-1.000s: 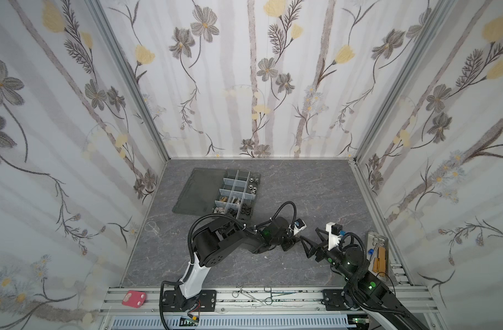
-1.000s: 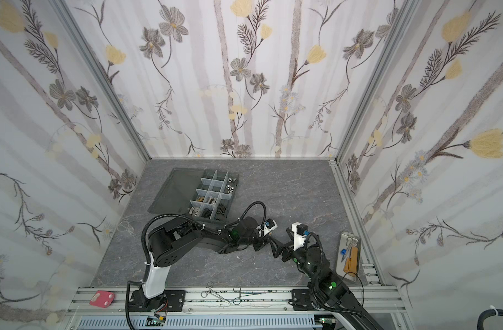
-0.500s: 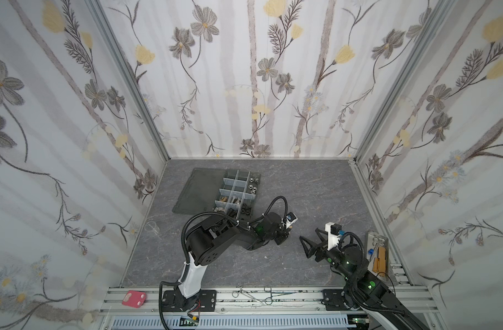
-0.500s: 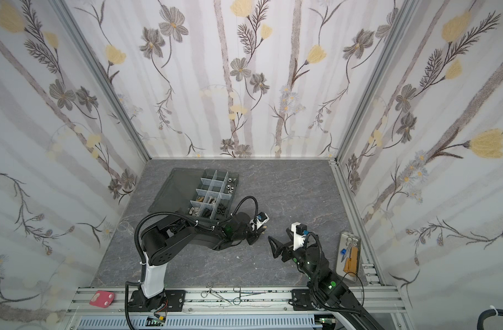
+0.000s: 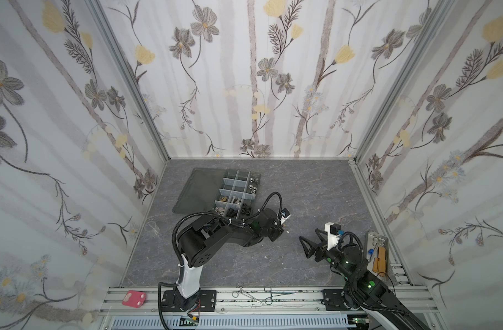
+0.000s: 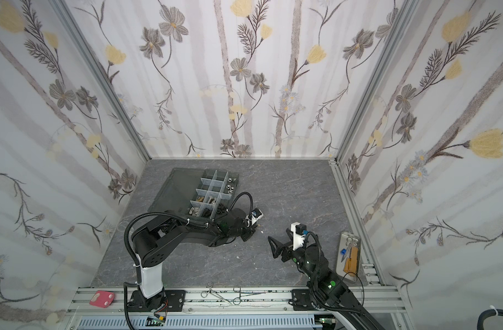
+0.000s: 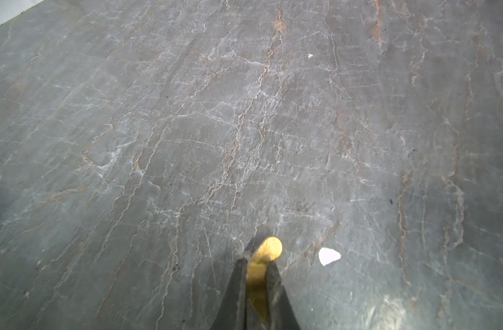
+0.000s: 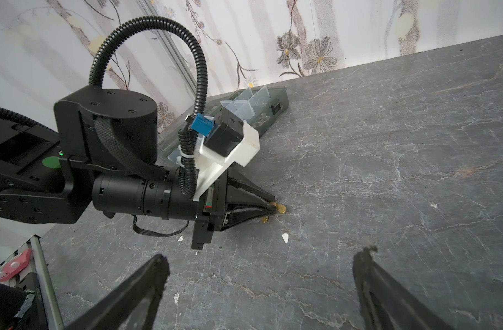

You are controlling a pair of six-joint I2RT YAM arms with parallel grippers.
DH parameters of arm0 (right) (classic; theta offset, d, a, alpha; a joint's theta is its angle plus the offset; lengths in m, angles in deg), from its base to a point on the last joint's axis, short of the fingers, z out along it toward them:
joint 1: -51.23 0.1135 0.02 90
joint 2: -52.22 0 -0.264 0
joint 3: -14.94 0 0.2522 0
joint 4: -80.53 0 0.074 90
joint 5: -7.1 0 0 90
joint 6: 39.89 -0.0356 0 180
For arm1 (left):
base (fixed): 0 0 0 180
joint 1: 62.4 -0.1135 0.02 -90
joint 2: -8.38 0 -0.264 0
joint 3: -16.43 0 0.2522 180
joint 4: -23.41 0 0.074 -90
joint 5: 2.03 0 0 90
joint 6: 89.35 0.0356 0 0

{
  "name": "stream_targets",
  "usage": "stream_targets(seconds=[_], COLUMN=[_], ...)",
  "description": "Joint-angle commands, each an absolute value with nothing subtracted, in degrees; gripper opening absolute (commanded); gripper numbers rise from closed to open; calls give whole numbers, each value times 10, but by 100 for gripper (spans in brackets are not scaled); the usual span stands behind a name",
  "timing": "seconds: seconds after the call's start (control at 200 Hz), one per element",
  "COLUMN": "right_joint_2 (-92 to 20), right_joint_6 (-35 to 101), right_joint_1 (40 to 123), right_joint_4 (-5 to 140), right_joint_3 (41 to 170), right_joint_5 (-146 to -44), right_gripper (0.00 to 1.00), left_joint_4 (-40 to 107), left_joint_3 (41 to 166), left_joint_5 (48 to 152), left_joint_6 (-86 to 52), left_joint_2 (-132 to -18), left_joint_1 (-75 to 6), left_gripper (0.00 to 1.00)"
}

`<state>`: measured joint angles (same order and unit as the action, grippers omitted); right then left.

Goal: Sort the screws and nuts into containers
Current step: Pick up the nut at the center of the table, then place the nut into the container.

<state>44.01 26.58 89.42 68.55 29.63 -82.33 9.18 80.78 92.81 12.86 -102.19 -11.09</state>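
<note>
The left hand (image 7: 256,264) is clenched on a brass-gold piece (image 7: 269,248). It pinches the narrow shank so the round head pokes past the fingertips, low over the grey worktop (image 7: 244,128), with a white speck (image 7: 329,255) just beside it. Whether the piece has cleared the surface I cannot tell. In a top view this grip sits at about 4 o'clock from the organizer box (image 5: 200,188), whose divided cells (image 5: 230,177) partly hold hardware. The right hand (image 8: 263,254) hangs released and empty, at about 4 o'clock from the left one. The piece looks tiny, light, rigid and smooth, so it will likely pivot or slip out of a tip pinch. The shank just under the head seems the surest hold.
</note>
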Motion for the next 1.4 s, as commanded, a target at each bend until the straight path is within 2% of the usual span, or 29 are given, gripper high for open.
stream_targets(seconds=[0.0, 0.24, 0.375, 0.47, 0.535, 0.599, 0.779, 0.914, 1.139, 1.399], right_joint_2=[438, 438, 434, 406, 347, 240, -61, -197, -273, -286], right_joint_6=[262, 263, 263, 274, 299, 325, 390, 391, 394, 424], right_joint_1=[895, 895, 895, 895, 895, 896, 899, 902, 904, 904], right_joint_4=[706, 706, 713, 753, 813, 875, 973, 1033, 1086, 1094], right_joint_3=[295, 295, 294, 288, 293, 323, 484, 570, 624, 628], right_joint_5=[-815, -815, -820, -859, -887, -887, -946, -993, -1032, -1026], right_gripper=[100, 100, 100, 100, 100, 100, 100, 100, 100, 100], left_joint_4=[100, 107, 95, 76, 71, 75, 107, 162, 249, 254], left_joint_3=[816, 821, 807, 789, 783, 780, 760, 741, 725, 739], left_joint_5=[935, 918, 927, 942, 946, 940, 895, 871, 906, 950], left_joint_6=[131, 137, 117, 96, 88, 80, 37, -5, -95, -86], left_joint_2=[-1011, -993, -939, -896, -871, -847, -787, -753, -737, -789], left_joint_1=[-112, -114, -137, -166, -188, -210, -283, -357, -499, -513], left_gripper=[8, 5, 5, 6, 6, 6, 7, 7, 7, 8])
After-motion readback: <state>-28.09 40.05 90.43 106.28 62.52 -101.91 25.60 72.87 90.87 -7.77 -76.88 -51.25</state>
